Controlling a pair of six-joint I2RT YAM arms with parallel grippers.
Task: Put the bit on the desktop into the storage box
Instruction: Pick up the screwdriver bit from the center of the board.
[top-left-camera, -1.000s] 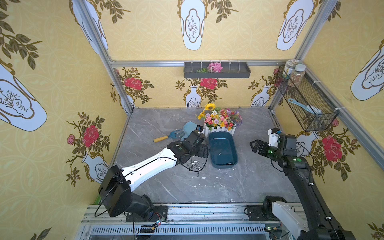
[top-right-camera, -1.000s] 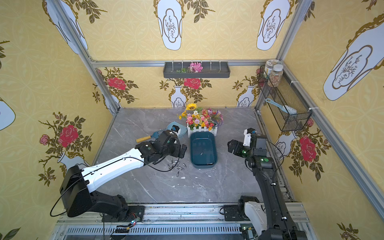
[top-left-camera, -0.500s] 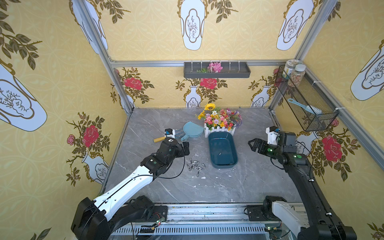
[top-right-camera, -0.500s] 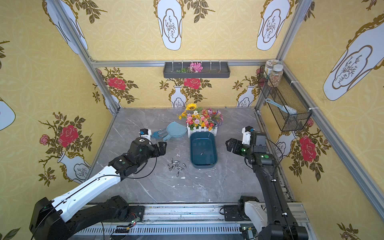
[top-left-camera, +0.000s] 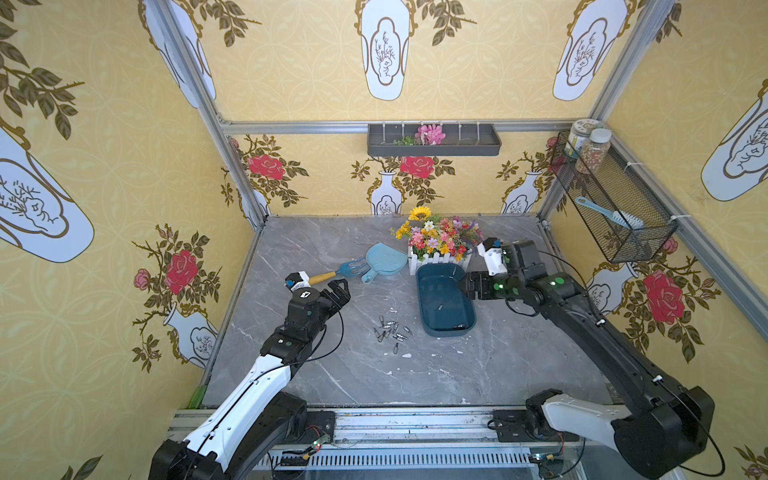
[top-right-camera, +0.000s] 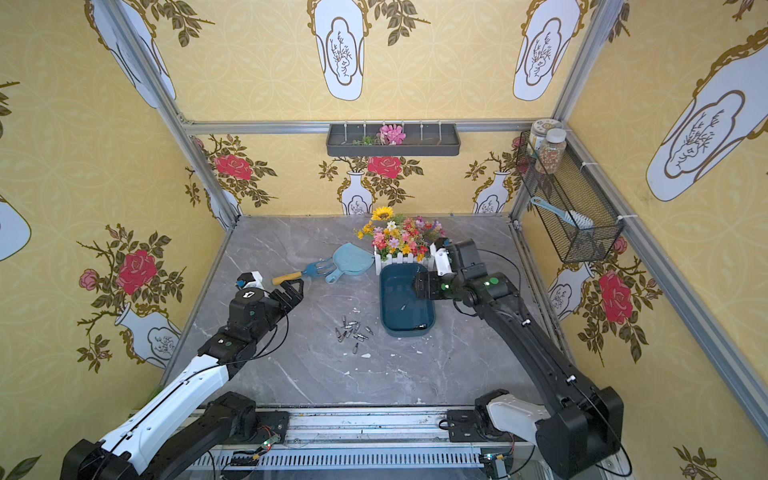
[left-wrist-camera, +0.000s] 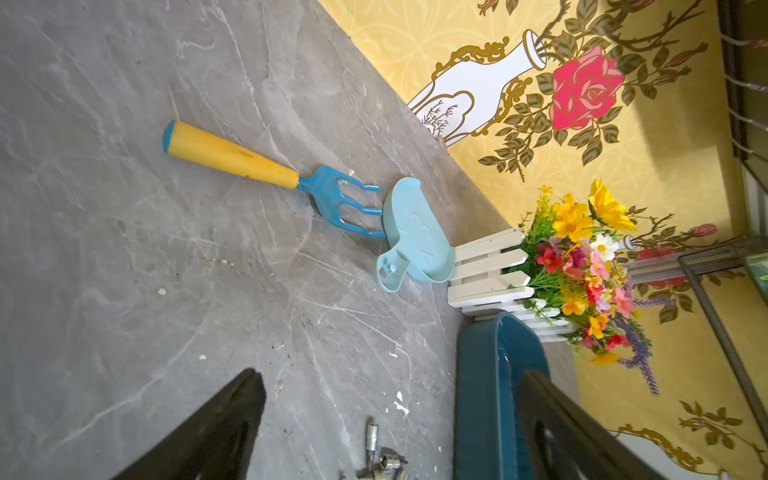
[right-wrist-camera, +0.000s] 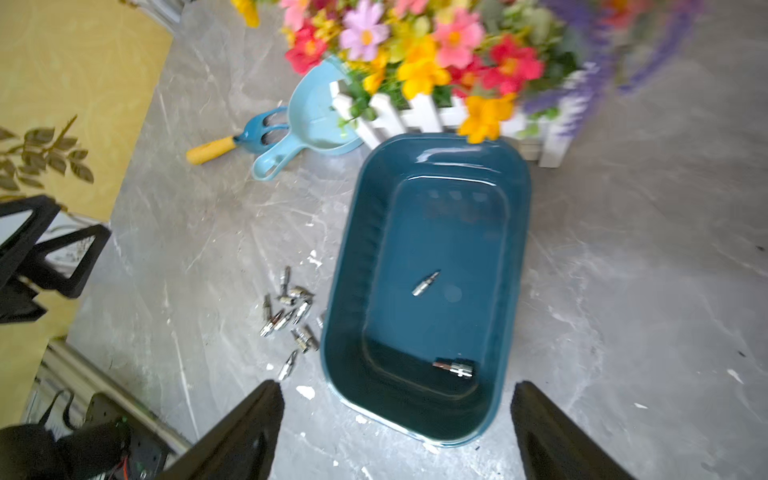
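Note:
Several small silver bits (top-left-camera: 390, 328) (top-right-camera: 352, 330) (right-wrist-camera: 289, 311) lie in a loose cluster on the grey marble desktop (top-left-camera: 374, 374), just left of the dark teal storage box (top-left-camera: 449, 330) (top-right-camera: 405, 330) (right-wrist-camera: 345, 291). Two bits lie inside the box: one mid-floor (right-wrist-camera: 426, 282), one by the near end (right-wrist-camera: 455, 368). My left gripper (top-left-camera: 338, 286) (left-wrist-camera: 390, 374) is open and empty, well left of the cluster. My right gripper (top-left-camera: 467, 286) (right-wrist-camera: 395, 386) hangs open and empty over the box's right rim.
A light blue dustpan (top-left-camera: 384, 259) and a yellow-handled blue garden fork (top-left-camera: 332, 274) lie behind the cluster. A white-fenced flower planter (top-left-camera: 438, 245) touches the box's far end. A wire basket (top-left-camera: 611, 199) and a grey trough (top-left-camera: 434, 141) hang on the walls.
My left arm has drawn back from beside the storage box to the left, uncovering the bit cluster. My right gripper has moved left, over the box's right rim.

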